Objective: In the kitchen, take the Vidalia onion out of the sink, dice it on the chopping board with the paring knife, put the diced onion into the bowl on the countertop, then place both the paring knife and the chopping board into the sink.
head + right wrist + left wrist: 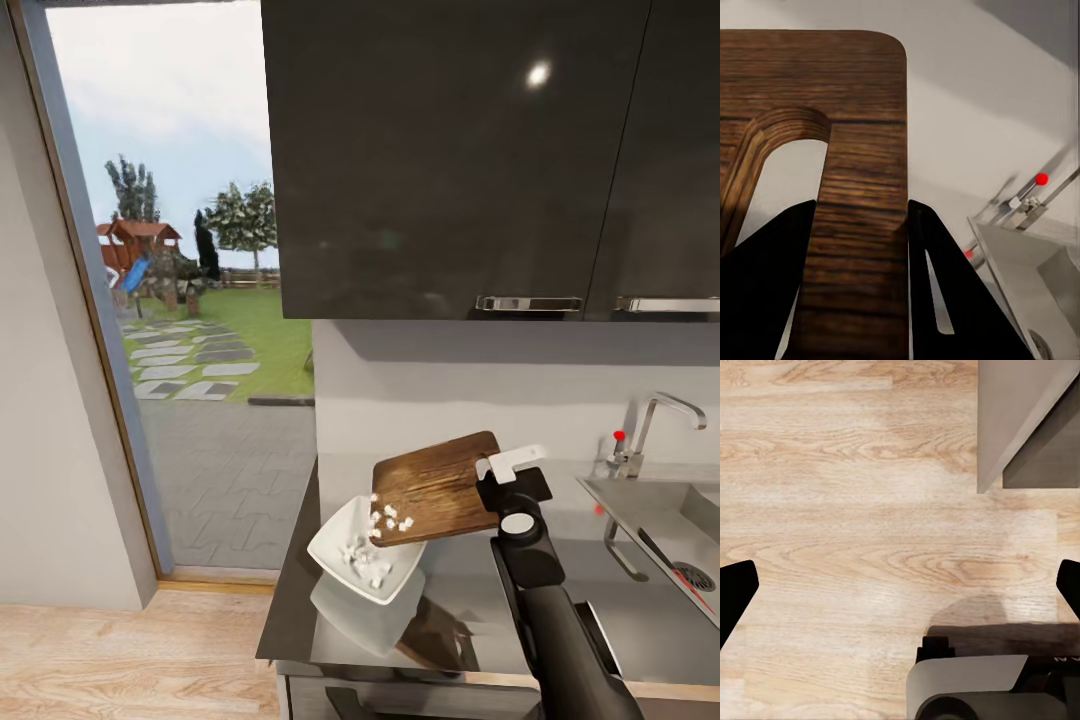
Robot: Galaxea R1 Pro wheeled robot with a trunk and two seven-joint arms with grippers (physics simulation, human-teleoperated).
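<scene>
My right gripper (862,225) stays out of nothing here: its jaws are clamped on the handle end of the one chopping board (440,487), tilted so its low edge hangs over the single white bowl (352,577) on the countertop (460,610). Diced onion (390,518) slides bowlward, too many pieces to count. My left gripper (900,585) hangs open-jawed above the wood floor (855,510). One sink (650,505) waits at right.

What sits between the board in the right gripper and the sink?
Nothing visible blocks it. The right gripper is shut on the board, held tilted over the bowl with diced onion sliding off. The sink lies to the robot's right across bare countertop; only the tap stands behind its rim.
</scene>
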